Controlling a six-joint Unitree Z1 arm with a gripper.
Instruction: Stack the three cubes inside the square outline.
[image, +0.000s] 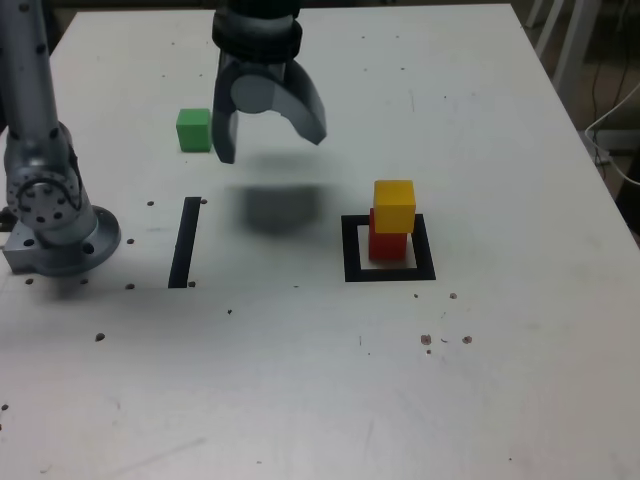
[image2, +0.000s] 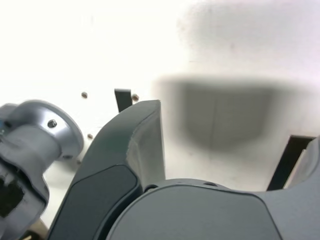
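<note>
Gripper (image: 272, 142): jaws spread wide, empty, hanging above the counter (image: 300, 380).
Green cube (image: 194, 130): at the gripper's nine o'clock, just beside its jaw tip.
Yellow cube (image: 394, 206): at four o'clock, atop red cube (image: 386, 244).
Square outline (image: 352, 250): around that stack.

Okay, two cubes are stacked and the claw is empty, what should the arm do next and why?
Probably swing the open claw toward the exterior view's left and lower it over the small green cube. The yellow cube already sits on the red cube inside the black square outline, while the green one lies alone on the white table, just beside the claw.
</note>
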